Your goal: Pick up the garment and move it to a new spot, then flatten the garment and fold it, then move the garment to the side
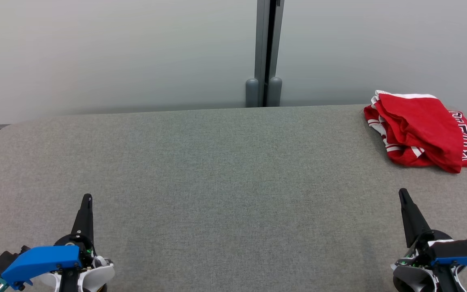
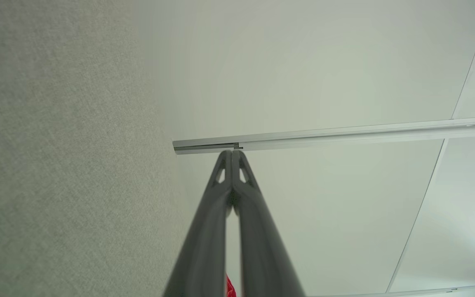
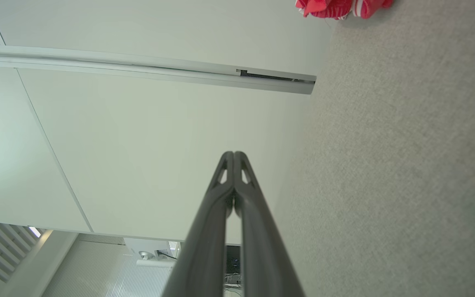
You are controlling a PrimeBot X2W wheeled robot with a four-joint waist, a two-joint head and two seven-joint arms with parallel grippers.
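A red garment (image 1: 424,129) with white stripes and lettering lies in a folded heap at the far right of the grey table (image 1: 217,170). A bit of its red cloth (image 3: 340,7) shows at the top of the right wrist view, and a sliver of red (image 2: 229,288) at the bottom of the left wrist view. My left gripper (image 1: 87,198) rests at the near left, shut and empty, its tips together (image 2: 232,153). My right gripper (image 1: 403,192) is at the near right, below the garment and apart from it, shut with nothing held (image 3: 233,154).
A pale partition wall (image 1: 116,52) rises behind the table, with a grey post (image 1: 264,52) at its middle seam. The table's far corners are rounded. The garment lies close to the table's right edge.
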